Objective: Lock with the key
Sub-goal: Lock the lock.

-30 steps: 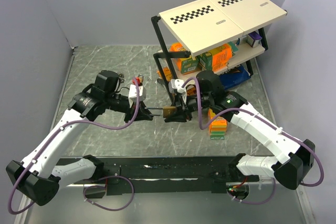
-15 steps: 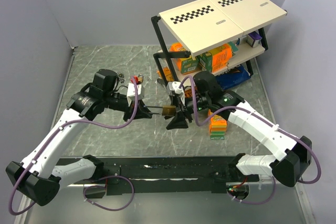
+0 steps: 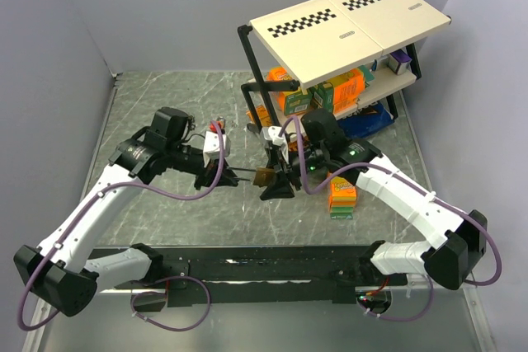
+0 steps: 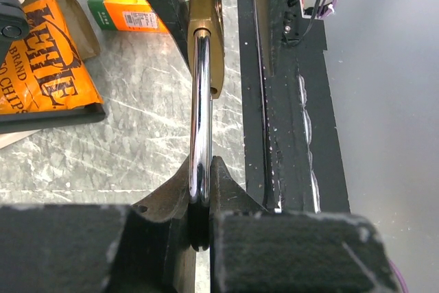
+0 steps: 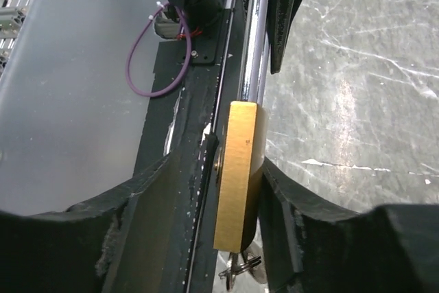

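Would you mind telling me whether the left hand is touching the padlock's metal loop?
Touching. The left wrist view shows the left hand pinching the loop between its fingers, with no gap.

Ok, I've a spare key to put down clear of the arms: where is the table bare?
Bare: back left of the table, between left wall and rack; the near strip between padlock and black base rail. Crowded: under the rack, around the orange box by the right arm.

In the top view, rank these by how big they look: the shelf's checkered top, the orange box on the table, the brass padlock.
Largest: checkered shelf top, though it sits nearer the camera.
Middle: orange box.
Smallest: brass padlock.
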Robot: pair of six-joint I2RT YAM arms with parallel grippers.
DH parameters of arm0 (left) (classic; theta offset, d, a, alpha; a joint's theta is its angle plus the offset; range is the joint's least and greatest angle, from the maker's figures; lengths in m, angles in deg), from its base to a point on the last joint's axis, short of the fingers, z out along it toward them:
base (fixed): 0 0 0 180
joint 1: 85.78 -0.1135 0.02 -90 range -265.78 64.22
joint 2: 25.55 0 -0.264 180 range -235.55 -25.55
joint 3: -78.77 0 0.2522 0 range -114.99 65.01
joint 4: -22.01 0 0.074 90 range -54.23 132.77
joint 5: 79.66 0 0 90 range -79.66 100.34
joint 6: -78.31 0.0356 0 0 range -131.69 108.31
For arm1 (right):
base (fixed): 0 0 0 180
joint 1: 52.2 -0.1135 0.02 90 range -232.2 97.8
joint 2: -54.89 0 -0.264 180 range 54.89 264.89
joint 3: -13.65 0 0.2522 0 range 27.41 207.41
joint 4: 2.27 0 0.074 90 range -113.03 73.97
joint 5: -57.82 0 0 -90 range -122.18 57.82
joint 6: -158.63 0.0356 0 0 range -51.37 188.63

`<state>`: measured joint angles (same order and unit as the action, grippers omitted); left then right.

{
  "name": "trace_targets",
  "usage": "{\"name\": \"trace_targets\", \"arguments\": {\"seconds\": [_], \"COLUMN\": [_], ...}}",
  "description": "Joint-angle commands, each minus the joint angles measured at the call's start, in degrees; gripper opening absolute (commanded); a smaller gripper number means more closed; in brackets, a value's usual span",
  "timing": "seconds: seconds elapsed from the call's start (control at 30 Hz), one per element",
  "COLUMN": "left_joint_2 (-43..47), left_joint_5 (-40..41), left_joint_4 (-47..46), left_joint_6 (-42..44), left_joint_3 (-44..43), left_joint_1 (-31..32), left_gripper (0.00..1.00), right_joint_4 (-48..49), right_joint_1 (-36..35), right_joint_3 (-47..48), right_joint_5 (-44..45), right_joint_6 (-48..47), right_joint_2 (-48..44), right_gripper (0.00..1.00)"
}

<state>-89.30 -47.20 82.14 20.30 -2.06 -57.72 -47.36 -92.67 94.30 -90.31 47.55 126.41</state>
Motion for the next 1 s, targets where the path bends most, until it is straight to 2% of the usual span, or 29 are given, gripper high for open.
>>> {"name": "trace_targets", "arguments": {"seconds": [0.0,0.1,0.13,0.2,0.3,0.33,0.37,0.43,0.47,0.67,0.9,0.97], "left_joint_2": [0.03,0.55,0.55,0.47,-0.06,-0.15,-0.24,-0.5,-0.5,3.27,9.95,10.39], "left_joint_5": [-3.02,-3.54,-3.63,-3.81,-4.07,-4.25,-5.29,-7.31,-8.46,-14.27,-15.68,-15.5], "left_joint_4": [-3.12,-4.79,-5.06,-4.62,-2.69,-2.25,-1.12,-0.67,0.03,-1.71,-21.92,-25.1], "left_joint_6": [1.41,-0.25,-0.78,-0.53,0.53,0.62,0.53,-1.05,-1.31,-5.08,-26.5,-28.55], "left_joint_3": [-3.77,-3.33,-3.25,-3.16,-3.42,-3.68,-3.94,-4.04,-3.86,0.35,8.09,9.23], "left_joint_1": [-0.1,-0.1,0.07,0.25,0.51,0.51,0.42,-0.36,-1.67,-7.48,-9.77,-9.77], "left_gripper": [0.01,0.01,0.01,0.01,0.01,0.05,0.23,0.42,0.45,0.45,0.39,0.34], "right_joint_4": [-0.21,0.22,0.31,0.66,1.01,1.53,2.06,3.38,3.82,7.5,11.11,12.17], "right_joint_1": [-0.49,-1.1,-1.19,-1.45,-1.63,-1.63,-1.72,-1.63,-1.54,-1.28,-1.37,-1.37], "right_joint_3": [3.51,3.07,2.98,3.07,3.42,3.33,3.24,3.07,2.89,1.22,-0.36,-0.8], "right_joint_5": [-1.29,-0.59,-0.41,-0.32,-0.32,-0.06,-0.14,-0.32,-0.14,0.3,-0.23,-0.23], "right_joint_6": [-1.86,-2.3,-2.12,-2.04,-1.86,-0.99,-0.37,1.21,1.65,4.82,8.33,9.65], "right_joint_2": [0.81,0.9,0.9,0.98,1.16,1.07,0.9,0.81,0.37,-2.27,-4.03,-4.38], "right_gripper": [0.48,0.41,0.33,0.25,0.0,0.0,0.0,0.0,0.0,0.0,0.0,0.0]}}
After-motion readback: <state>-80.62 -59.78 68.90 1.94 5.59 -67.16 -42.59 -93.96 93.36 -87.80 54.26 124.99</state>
